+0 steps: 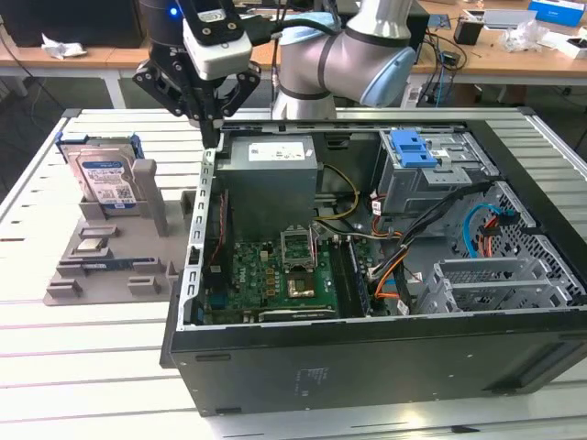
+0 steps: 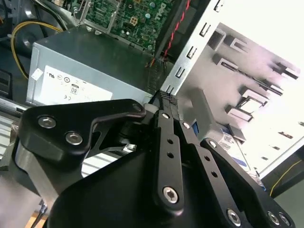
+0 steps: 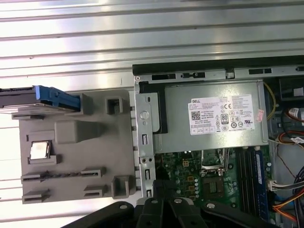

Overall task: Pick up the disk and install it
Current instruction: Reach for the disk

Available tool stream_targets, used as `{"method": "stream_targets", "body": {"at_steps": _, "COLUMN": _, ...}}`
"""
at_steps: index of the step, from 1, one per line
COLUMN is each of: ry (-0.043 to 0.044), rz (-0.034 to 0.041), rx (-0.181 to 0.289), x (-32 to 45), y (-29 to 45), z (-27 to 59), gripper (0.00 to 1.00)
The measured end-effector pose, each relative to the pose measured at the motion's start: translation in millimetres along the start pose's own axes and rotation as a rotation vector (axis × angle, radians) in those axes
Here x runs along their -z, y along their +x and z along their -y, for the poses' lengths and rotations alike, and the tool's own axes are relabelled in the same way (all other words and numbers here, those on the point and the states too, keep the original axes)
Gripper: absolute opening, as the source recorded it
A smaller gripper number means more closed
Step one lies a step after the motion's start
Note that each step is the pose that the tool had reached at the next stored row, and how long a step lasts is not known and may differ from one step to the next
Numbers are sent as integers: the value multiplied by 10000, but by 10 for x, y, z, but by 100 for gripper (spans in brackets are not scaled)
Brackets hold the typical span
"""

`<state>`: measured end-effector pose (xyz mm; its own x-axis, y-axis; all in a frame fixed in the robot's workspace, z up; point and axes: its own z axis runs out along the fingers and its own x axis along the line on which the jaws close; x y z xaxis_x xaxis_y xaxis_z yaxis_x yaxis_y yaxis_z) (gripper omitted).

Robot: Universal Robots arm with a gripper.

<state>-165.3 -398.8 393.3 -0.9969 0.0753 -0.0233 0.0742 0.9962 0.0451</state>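
Note:
The disk (image 1: 103, 174) stands upright in a slot at the far end of a grey holder tray (image 1: 110, 275), on the exterior view's left. It is silver with a white-and-blue label and blue side rails. In the first wrist view the disk (image 3: 23, 100) shows edge-on with its blue rail. My gripper (image 1: 213, 137) hangs above the left wall of the open computer case (image 1: 367, 367), to the right of the disk and apart from it. In the second wrist view my gripper (image 2: 166, 99) has its fingers pressed together, shut on nothing. My gripper (image 3: 164, 202) also shows in the first wrist view.
A grey power-supply box (image 1: 271, 174) with a white sticker sits in the case just beside the gripper. A blue latch tops the drive cage (image 1: 411, 148) at the case's far right. Cables and the motherboard (image 1: 275, 275) fill the case floor. A small chip (image 1: 92, 246) lies on the tray.

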Motion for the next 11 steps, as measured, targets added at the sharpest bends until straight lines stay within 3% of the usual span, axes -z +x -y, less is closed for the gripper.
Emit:
{"method": "stream_targets", "body": {"at_steps": 3, "ry": 0, "rz": 0, "rx": 0, "x": 2, "y": 55, "z": 4, "gripper": 11}}
{"method": "stream_targets", "body": {"at_steps": 5, "ry": 0, "rz": 0, "rx": -1, "x": 4, "y": 170, "z": 13, "gripper": 11}}
{"method": "stream_targets", "body": {"at_steps": 11, "ry": 0, "rz": 0, "rx": -1, "x": 9, "y": 324, "z": 24, "gripper": 11}}
